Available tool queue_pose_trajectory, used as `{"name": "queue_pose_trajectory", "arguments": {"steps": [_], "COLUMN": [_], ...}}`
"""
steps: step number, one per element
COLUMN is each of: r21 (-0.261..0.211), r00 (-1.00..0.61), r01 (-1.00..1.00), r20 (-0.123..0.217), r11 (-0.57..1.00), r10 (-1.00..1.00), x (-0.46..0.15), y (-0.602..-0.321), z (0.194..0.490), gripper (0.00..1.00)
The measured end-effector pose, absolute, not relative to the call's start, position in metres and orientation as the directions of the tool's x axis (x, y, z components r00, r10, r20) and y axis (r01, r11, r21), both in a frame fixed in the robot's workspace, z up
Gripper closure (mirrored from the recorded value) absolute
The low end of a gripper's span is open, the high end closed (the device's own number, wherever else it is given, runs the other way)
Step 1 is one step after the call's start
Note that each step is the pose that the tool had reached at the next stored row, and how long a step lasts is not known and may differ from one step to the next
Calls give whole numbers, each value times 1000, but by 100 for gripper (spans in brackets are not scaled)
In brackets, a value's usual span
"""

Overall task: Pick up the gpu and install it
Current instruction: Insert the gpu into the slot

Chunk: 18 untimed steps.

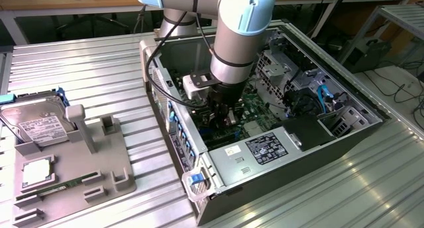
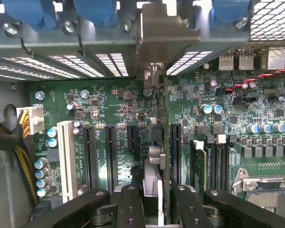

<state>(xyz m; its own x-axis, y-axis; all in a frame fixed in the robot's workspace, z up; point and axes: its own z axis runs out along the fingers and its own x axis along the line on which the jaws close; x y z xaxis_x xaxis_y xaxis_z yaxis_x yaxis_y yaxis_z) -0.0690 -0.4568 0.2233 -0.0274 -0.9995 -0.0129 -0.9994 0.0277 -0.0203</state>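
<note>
In the exterior view we see the gripper point(image 1: 224, 114) lowered deep inside the open computer case point(image 1: 344, 138), over the motherboard point(image 1: 255, 116). On the exterior view's left, the grey holder point(image 1: 73, 173) carries the hard drive point(image 1: 36, 121).

In the wrist view the fingers point(image 2: 129, 204) are closed on the gpu point(image 2: 157, 118), held on edge between them, its bracket point(image 2: 166, 33) at the rear slot openings. We judge the card edge must stay parallel to its slot point(image 2: 174, 152) and be pressed straight down, without tilt.

arm reaching steeply down, gripper point(image 2: 154, 199) fingers closed, clamping something thin
</note>
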Motion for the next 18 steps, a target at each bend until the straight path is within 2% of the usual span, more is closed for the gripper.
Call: {"name": "queue_pose_trajectory", "arguments": {"steps": [18], "r21": [-20], "r00": [-27], "r01": [-999], "r20": [-12], "r11": [28], "r10": [-1000], "x": [-69], "y": [-457], "z": [229], "gripper": [72]}}
